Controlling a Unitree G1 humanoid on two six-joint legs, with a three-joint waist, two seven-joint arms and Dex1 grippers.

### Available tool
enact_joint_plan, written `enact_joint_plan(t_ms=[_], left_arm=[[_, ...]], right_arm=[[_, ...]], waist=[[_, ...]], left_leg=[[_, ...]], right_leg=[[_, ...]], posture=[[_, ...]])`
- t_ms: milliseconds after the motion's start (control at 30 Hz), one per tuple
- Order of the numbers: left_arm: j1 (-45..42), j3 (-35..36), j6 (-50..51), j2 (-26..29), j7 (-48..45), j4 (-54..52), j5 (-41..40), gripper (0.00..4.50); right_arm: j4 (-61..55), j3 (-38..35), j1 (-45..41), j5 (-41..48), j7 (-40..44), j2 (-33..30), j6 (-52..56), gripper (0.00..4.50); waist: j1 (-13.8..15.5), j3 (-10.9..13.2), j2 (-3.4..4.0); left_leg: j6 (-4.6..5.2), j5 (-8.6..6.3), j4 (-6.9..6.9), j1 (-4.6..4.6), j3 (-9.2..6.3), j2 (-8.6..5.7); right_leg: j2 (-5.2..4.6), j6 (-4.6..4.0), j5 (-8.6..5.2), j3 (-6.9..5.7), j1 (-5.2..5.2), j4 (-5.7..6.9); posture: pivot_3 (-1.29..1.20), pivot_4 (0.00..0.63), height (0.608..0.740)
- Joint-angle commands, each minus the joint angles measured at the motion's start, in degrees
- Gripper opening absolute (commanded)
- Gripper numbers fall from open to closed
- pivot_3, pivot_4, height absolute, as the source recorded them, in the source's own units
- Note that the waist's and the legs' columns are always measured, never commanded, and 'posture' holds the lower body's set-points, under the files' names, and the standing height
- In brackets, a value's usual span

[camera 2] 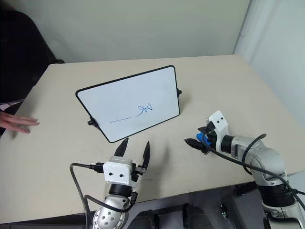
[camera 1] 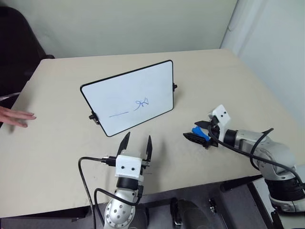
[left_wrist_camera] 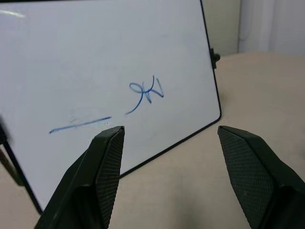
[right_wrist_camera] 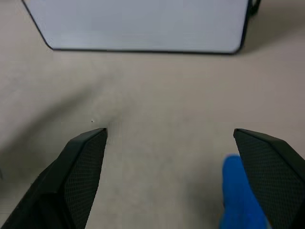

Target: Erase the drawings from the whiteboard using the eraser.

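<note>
Eraser [right_wrist_camera: 240, 195] between the right gripper's [camera 1: 200, 132] wide-spread fingers, not clamped, left gripper [camera 1: 136, 142] fingers wide apart, empty

- Left gripper [camera 1: 137, 143]: two black tapered fingers [left_wrist_camera: 107, 167] with cross-hatched pads, set on a white boxy head with two small dark holes.
- Right gripper [camera 1: 198, 132]: the same black fingers on a white head.
- Both forearms are silver-grey and rounded.
- Black cables loop from each wrist.
</note>
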Motion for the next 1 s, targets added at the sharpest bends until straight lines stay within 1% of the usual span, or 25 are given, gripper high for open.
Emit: enact_joint_plan(t_ms=[33,433,667,900,1000], left_arm=[[1.30,-2.54,-0.37,-1.71,1.05,-1.31,0.63,3.42],[1.55,-2.70,-0.78,-1.52,1.59,-1.34,1.11,3.42],[1.02,-2.71,-0.73,-1.69,1.53,-0.79,0.90,3.42],[0.17,-2.64,-0.96,-1.58,1.23,0.11,0.66,3.42],[-0.26,-2.56,-0.96,-1.48,1.04,0.32,0.58,3.42]], right_arm=[[0.89,1.55,-2.55,-0.93,0.16,-1.53,3.19,4.49],[5.96,4.39,-4.85,-4.31,0.46,-2.38,5.62,4.49],[4.73,0.79,-5.13,-3.39,1.14,-3.48,5.44,4.49],[4.05,-0.11,-4.29,-3.33,1.13,-3.98,5.30,4.49],[4.93,0.60,-3.53,-3.85,1.44,-4.36,5.56,4.49]], waist=[[0.00,0.00,0.00],[0.02,0.00,0.00],[0.05,0.00,0.00],[0.04,0.00,0.00],[0.04,0.00,0.00]], left_leg=[[0.00,0.00,0.00,0.01,0.00,0.00],[0.01,0.00,0.00,0.00,0.00,0.01],[0.02,-0.01,0.01,0.00,0.00,0.00],[0.02,-0.01,-0.02,0.01,0.00,0.00],[0.02,-0.01,0.00,0.00,0.00,-0.01]], right_leg=[[0.00,0.00,0.00,0.00,0.00,0.00],[0.00,0.04,-0.03,0.00,0.00,-0.01],[0.00,0.04,-0.02,0.00,0.01,0.01],[0.01,0.04,-0.03,0.00,0.01,-0.01],[0.00,0.04,-0.03,0.00,0.01,-0.01]], posture=[[0.00,0.150,0.740],[0.00,0.150,0.740],[0.00,0.150,0.740],[0.00,0.150,0.740],[0.00,0.150,0.740]])
